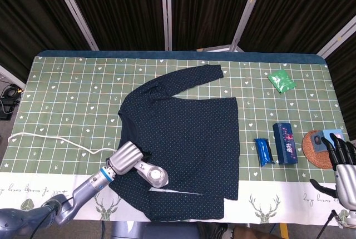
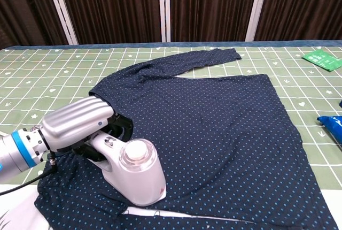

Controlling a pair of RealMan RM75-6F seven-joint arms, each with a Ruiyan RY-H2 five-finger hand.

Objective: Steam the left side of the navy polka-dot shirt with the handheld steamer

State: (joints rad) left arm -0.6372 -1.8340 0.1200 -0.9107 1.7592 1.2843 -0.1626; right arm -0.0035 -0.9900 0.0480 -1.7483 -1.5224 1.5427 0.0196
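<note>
At the near edge of the table, the left hand (image 2: 75, 125) grips the handle of the white handheld steamer (image 2: 133, 170), fingers curled over it, and the steamer's flat face rests on the lower left part of the navy polka-dot shirt (image 2: 214, 128). In the head view the same left hand (image 1: 125, 158) and steamer (image 1: 153, 174) sit over the shirt's (image 1: 192, 139) near left corner, just above the white border strip of the green patterned tablecloth (image 1: 67, 100). A white cord (image 1: 50, 137) curves across the cloth to the left of the shirt. At the near right corner the right hand (image 1: 342, 164) hovers off the table's edge, fingers apart and holding nothing, just beside a round woven coaster (image 1: 315, 149) that carries a small blue item. Further in, a dark blue box (image 1: 285, 142) and a blue packet (image 1: 264, 151) lie side by side to the right of the shirt. The shirt lies flat, one sleeve stretched toward the far edge. A green packet (image 1: 280, 80) lies well beyond the box, near the far right.
</note>
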